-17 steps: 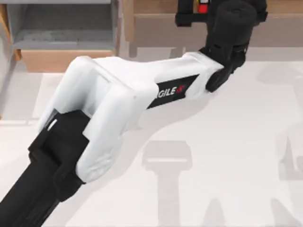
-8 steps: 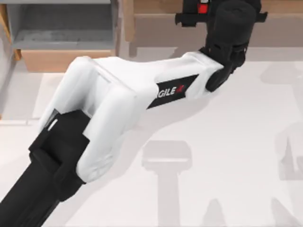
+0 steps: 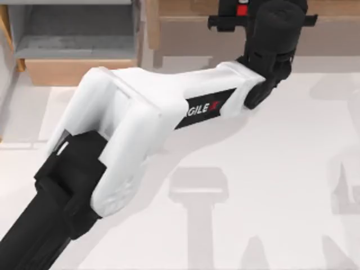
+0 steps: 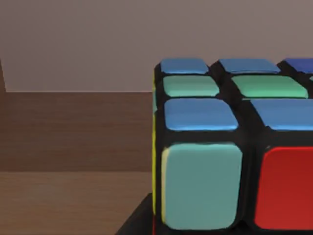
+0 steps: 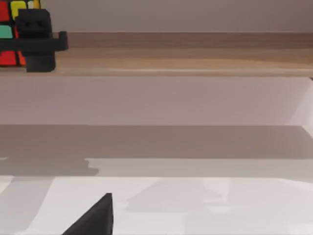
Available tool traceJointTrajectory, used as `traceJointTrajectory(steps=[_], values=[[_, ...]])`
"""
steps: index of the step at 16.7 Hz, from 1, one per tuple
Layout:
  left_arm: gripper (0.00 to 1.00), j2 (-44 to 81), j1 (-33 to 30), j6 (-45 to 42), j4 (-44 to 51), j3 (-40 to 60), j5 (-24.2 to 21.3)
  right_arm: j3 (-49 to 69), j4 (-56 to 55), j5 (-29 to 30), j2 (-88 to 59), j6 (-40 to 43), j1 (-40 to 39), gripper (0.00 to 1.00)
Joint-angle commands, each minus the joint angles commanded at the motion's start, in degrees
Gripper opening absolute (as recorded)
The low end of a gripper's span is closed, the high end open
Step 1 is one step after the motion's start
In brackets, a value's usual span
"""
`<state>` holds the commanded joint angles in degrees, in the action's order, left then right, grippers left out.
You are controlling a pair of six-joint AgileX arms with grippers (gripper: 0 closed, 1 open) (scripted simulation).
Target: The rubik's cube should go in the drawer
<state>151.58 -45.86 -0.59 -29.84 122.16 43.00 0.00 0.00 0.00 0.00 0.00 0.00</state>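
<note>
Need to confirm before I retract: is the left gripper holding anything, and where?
It cannot be told: the left gripper is at the rubik's cube on the shelf, but contact is hidden.

My left arm (image 3: 140,118), a white-shelled AgileX link with black joint housings, runs diagonally across the top view from the lower left corner up toward the upper right, the black wrist section bending up at its far end. My left gripper (image 3: 239,14), a black two-finger unit, sits at the top edge of the top view, right of centre, its cross-bar level. In the right wrist view one black finger (image 5: 36,41) of that gripper stands upright against the side of the small multicoloured cube (image 5: 10,36), touching it. A black tip of my right gripper (image 5: 95,218) juts into the right wrist view.
</note>
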Motion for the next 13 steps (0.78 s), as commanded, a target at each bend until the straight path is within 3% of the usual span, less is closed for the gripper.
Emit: traceJointTrajectory(steps=[13], values=[[0.0,-2.74,-0.83,-0.17,-0.28,-2.8,0.65,0.0,0.0,0.0,0.0,0.0,0.0,1.0]])
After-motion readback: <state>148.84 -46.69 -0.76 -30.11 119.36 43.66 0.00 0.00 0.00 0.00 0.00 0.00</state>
